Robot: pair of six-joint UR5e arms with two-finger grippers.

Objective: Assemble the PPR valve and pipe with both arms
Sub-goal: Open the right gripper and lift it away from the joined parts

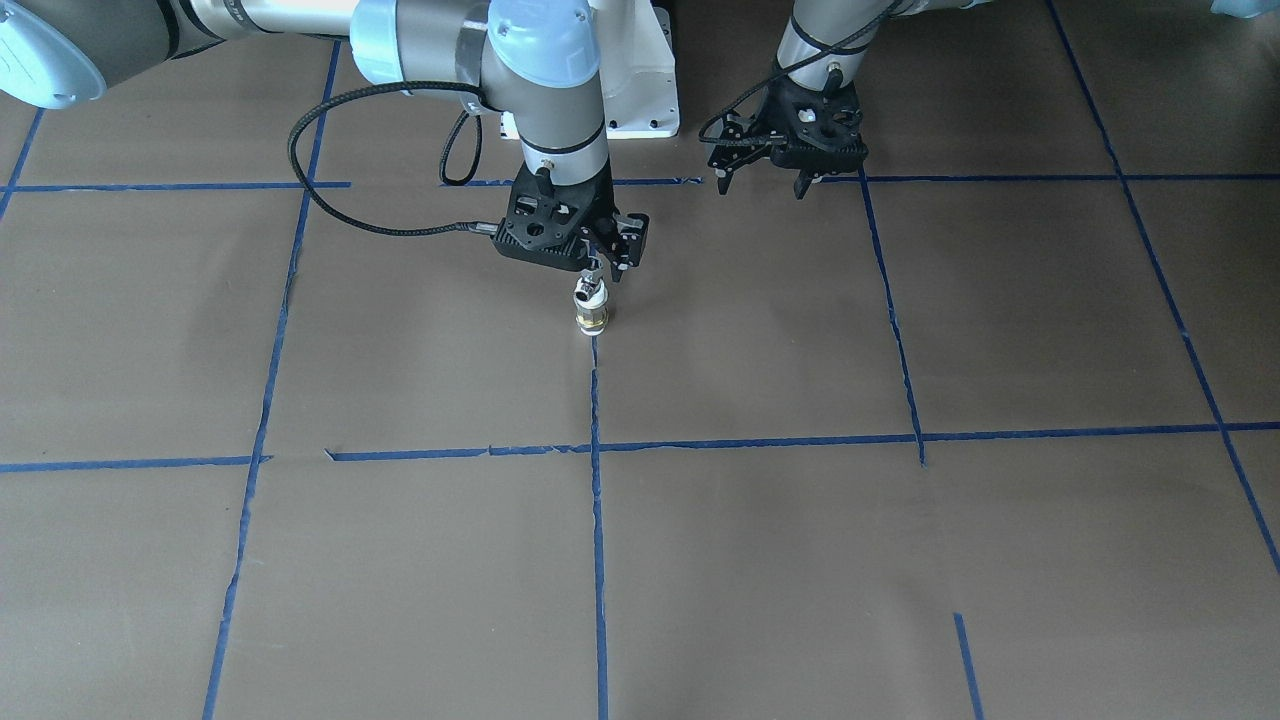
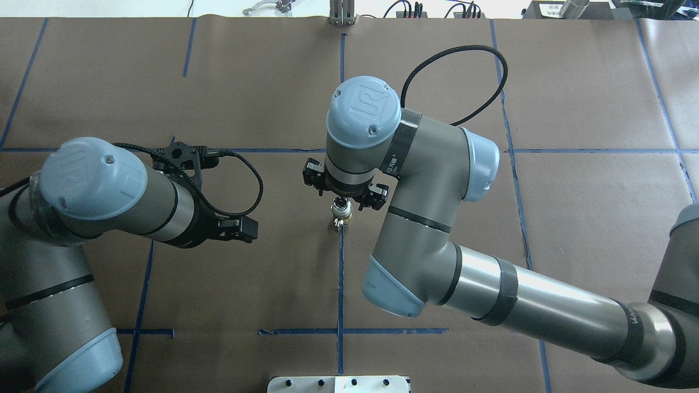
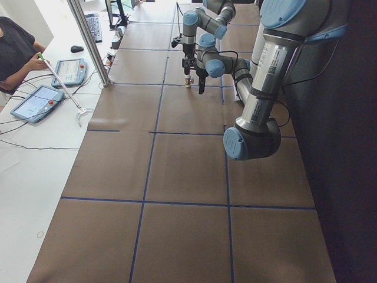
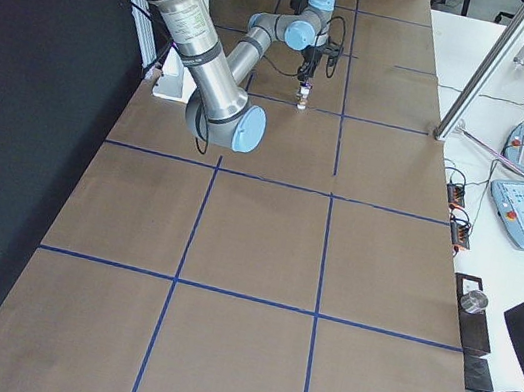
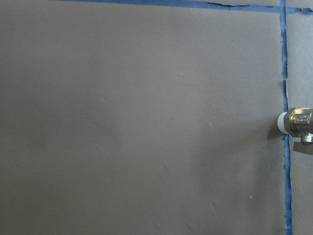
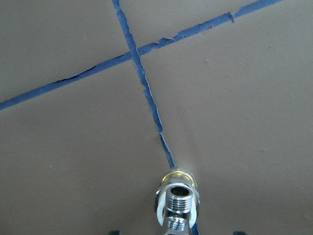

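The tabletop [image 1: 800,560] is dull brown, gridded with blue tape lines [image 1: 597,560]. The left arm [image 1: 820,40] and right arm [image 1: 560,110] are silver-grey with light-blue caps. The left tool [image 1: 762,185] and right tool [image 1: 600,268] are black. The valve [image 1: 591,305], just above frame centre, shows brass, chrome and a white band.

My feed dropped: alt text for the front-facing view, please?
The right gripper hangs just above a brass valve standing upright on a blue tape line on the brown table. The left gripper hovers open and empty, nearer the white pedestal.
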